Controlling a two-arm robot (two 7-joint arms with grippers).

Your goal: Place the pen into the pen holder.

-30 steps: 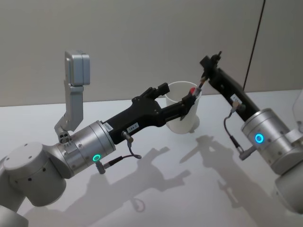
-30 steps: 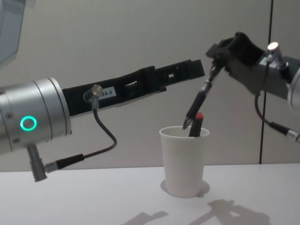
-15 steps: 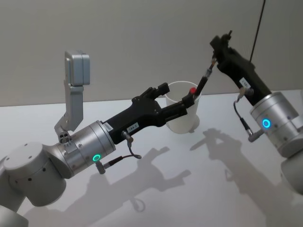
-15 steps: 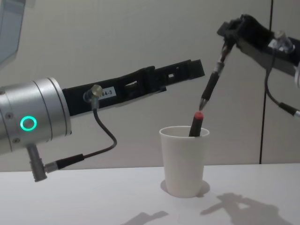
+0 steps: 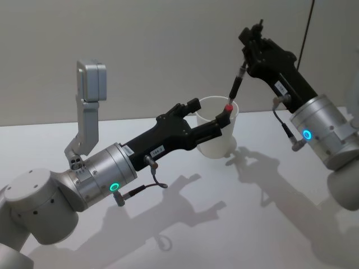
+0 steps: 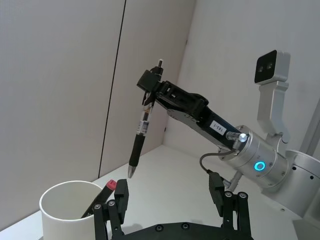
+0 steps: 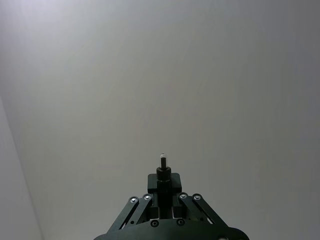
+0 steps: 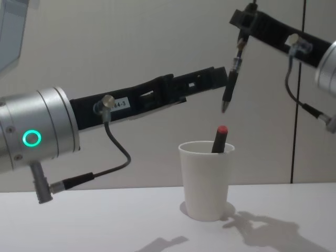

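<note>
A plain pale wall is seen behind a white table in the head view, and shadows of both arms are cast across it. The pen holder, a white paper cup, is stood upright toward the far side of the table, and a dark marker with a red cap is leaned inside it against the rim. The left tool is stretched forward from the lower left, its dark fingers held right at the cup's near side. The right tool is raised high on the right, and the pen is hung from it, tip down, over the cup's right rim.

Over to the left wrist view: the cup is seen close up with the marker slanted inside. The left tool's fingers are spread apart, nothing between them. Beyond, the right tool is clamped on the upper part of the pen, whose tip is held above the cup and clear of it.

In the right wrist view the right tool is closed around the pen's top end, set against bare wall.

From the chest view the cup is stood on the table, the marker's red cap poking above the rim. The pen is hung nearly upright from the right tool, its tip above the marker, apart from it. The left arm is extended slightly upward on the near side of the cup.
</note>
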